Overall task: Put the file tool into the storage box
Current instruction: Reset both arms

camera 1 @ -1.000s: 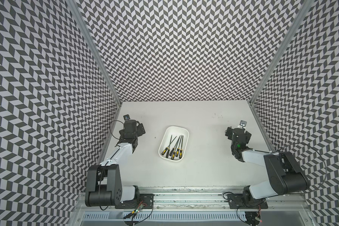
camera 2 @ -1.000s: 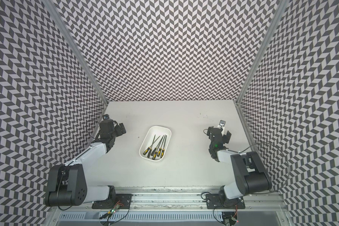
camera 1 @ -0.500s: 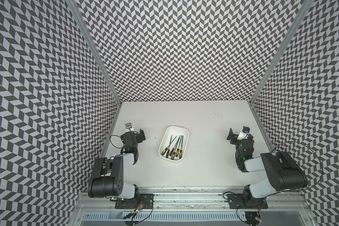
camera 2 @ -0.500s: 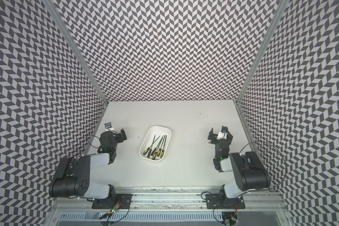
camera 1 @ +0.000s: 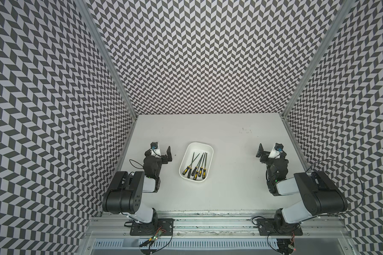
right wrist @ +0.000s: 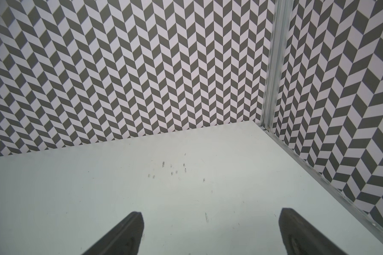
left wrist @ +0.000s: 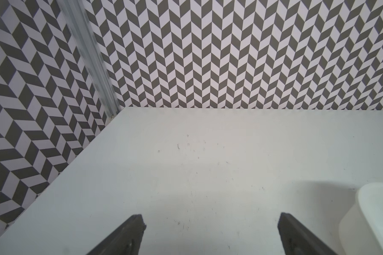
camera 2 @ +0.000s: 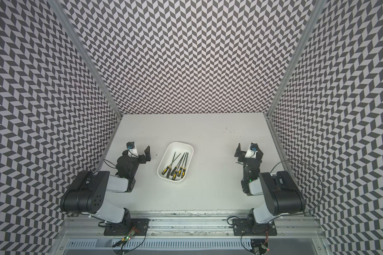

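item: file tools [camera 1: 200, 164], a bunch of about five; overlap makes the count unsure.
location: all inside the storage box [camera 1: 199, 143], which sits mid-table [camera 1: 230, 187] in both top views, long axis running roughly 1 to 7 o'clock. black-and-yellow handles [camera 1: 200, 171] lie at the 6 o'clock end and the bare shafts fan toward 12. no file shows on the open table, so the task reads as complete or nearly so.
handling (judged): slim steel, stiff, light. shafts are thin and likely to roll or pivot between pads. handles are thicker and look rubbery, so they are the better hold, taken across the handle near its shaft end. shafts cross one another, so lifting one would likely drag a neighbour. the box wall crowds the outermost handles.
left gripper [camera 1: 161, 152]: at 9 o'clock of the box, apart from it, jaws spread wide, nothing between them. its wrist view shows bare table and a corner of the box [left wrist: 376, 212].
right gripper [camera 1: 269, 152]: at 3 o'clock, well apart from the box, jaws spread wide, empty.
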`<state>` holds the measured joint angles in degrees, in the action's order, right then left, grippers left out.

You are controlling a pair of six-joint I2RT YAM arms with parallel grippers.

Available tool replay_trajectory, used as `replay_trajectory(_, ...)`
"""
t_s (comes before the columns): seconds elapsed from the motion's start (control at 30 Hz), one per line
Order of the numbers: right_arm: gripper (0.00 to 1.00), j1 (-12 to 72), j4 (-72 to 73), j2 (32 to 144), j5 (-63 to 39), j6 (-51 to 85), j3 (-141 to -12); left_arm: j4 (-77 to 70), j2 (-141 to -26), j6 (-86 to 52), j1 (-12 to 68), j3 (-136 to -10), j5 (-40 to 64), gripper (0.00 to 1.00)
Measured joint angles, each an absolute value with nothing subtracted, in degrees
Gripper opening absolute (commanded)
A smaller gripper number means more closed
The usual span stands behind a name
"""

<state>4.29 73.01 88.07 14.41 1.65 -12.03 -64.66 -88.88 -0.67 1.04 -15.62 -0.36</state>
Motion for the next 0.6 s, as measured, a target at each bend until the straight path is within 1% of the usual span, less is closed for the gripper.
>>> replay_trajectory(0.6,0.99,4.29,72.2,88.09,15.84,2.13,-12.05,-68.1,-88.88,0.38,1.52,-15.66,-2.04,1.0)
